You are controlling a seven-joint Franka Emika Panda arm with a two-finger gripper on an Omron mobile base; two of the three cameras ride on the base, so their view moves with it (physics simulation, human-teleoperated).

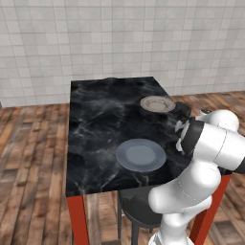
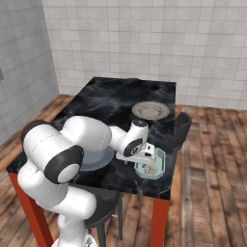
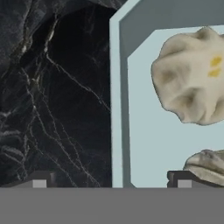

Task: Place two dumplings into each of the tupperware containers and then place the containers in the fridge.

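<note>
While straddling the tupperware container (image 3: 120,109) rim, claw (image 3: 111,181) wide open above two dumplings (image 3: 192,83).

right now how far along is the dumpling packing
Done: one tupperware container at the table's near right corner holds two dumplings. In hand: nothing; the gripper hangs open over its rim. Left: another container's filling and moving containers to the fridge.

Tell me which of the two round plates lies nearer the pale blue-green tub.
The blue-grey round plate, partly hidden behind the arm; the beige round plate sits farther back from the tub.
</note>
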